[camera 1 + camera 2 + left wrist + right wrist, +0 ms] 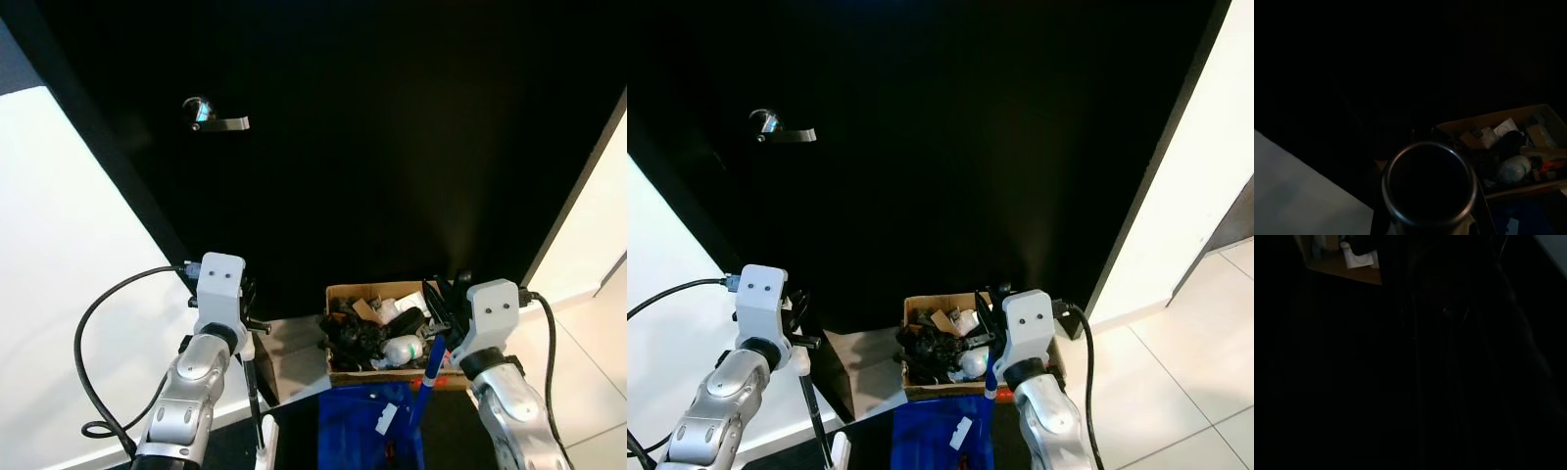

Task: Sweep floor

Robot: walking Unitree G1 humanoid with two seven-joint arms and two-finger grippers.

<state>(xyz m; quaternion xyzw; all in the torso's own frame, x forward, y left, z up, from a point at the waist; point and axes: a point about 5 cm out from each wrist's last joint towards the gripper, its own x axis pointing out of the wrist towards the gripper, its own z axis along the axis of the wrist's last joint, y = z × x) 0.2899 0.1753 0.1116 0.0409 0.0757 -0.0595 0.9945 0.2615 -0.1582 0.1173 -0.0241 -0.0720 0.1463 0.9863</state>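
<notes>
You're facing a black door (pixel 372 147) with its silver lever handle (pixel 214 118) up on the left, white walls either side. Down at the foot of the door sits a cardboard box (pixel 392 333) stuffed with rubbish: dark scraps, a pale bottle, bits of paper.

Your left pincer (pixel 250 328) is raised in front of the door's lower left, and a thin dark pole (pixel 254 401) runs down from it toward the floor; looks like the fingers are wrapped on that pole, and the left wrist view shows a round dark tube end (pixel 1429 186) right at the lens with the box beyond it. Your right pincer (pixel 443 299) sits just over the box's right end, with a blue handle (pixel 428 377) slanting down below it toward a blue dustpan-like thing (pixel 367 426) at the bottom of the picture. Whether those right fingers are apart or together, you can't tell; the right wrist view is nearly black, just a corner of the box (pixel 1342 264).

A pale tiled floor (pixel 1185 382) shows on the right.
</notes>
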